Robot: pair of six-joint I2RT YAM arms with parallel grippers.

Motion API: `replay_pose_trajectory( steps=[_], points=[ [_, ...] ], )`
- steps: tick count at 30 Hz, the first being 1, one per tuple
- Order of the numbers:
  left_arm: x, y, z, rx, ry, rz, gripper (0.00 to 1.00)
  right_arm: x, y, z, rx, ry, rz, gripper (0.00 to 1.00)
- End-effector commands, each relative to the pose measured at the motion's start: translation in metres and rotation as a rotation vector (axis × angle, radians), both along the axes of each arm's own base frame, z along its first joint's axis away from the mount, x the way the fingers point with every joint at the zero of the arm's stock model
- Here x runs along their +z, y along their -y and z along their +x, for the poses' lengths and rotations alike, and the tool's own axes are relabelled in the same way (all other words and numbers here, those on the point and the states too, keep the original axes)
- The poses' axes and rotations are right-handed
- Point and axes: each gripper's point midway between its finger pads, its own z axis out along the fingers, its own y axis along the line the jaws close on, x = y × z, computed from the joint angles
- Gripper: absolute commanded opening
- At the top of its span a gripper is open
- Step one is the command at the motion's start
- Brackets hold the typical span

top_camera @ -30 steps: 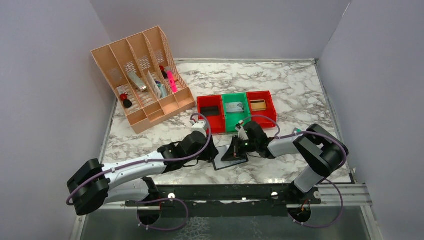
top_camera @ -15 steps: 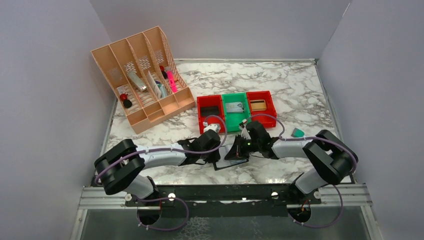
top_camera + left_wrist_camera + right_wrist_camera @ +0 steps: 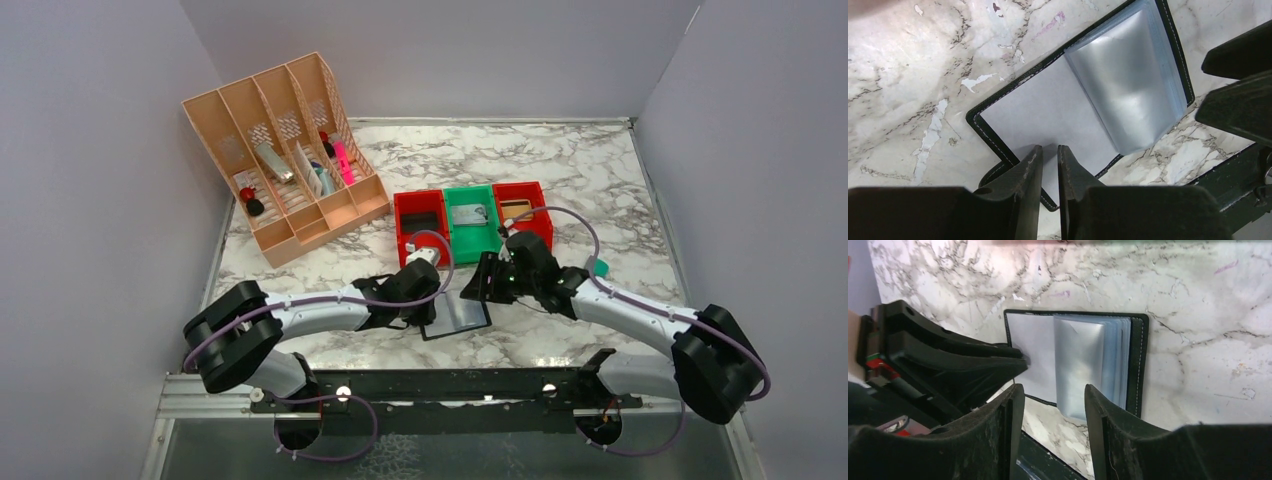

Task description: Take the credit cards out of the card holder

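My left gripper [image 3: 1049, 150] is nearly closed at the holder's [image 3: 455, 318] near edge; pinching or pressing, I cannot tell. The holder lies open between my arms. The cards [image 3: 1128, 85] sit in slick, floppy sleeves on one panel. They look light and stiff, so I would pinch an exposed edge. My right gripper [image 3: 1054, 387] hangs open and empty above. The organizer [image 3: 280, 160] is well apart, the bins [image 3: 470, 222] near behind; my left fingers [image 3: 1018, 356] crowd closest.
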Motion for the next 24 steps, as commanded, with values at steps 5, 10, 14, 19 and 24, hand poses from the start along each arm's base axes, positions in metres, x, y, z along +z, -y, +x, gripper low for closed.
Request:
replay_pose_trajectory(
  steps=[5, 10, 14, 19, 24],
  points=[
    [0.008, -0.008, -0.004, -0.023, 0.023, 0.001, 0.23, -0.025, -0.003, -0.019, 0.092, -0.078, -0.013, 0.52],
    [0.008, -0.009, -0.005, -0.020, 0.021, -0.001, 0.24, -0.034, -0.010, -0.023, 0.136, -0.112, 0.004, 0.52],
    [0.010, -0.011, -0.006, -0.020, 0.017, 0.001, 0.24, -0.048, -0.006, -0.023, 0.116, -0.148, -0.042, 0.52],
    [0.006, -0.027, -0.006, -0.025, 0.036, 0.079, 0.25, -0.054, 0.003, -0.021, 0.081, -0.153, -0.098, 0.52],
    [0.001, -0.034, -0.011, -0.034, 0.025, 0.092, 0.25, -0.056, 0.002, -0.023, 0.092, -0.164, -0.090, 0.53]
  ],
)
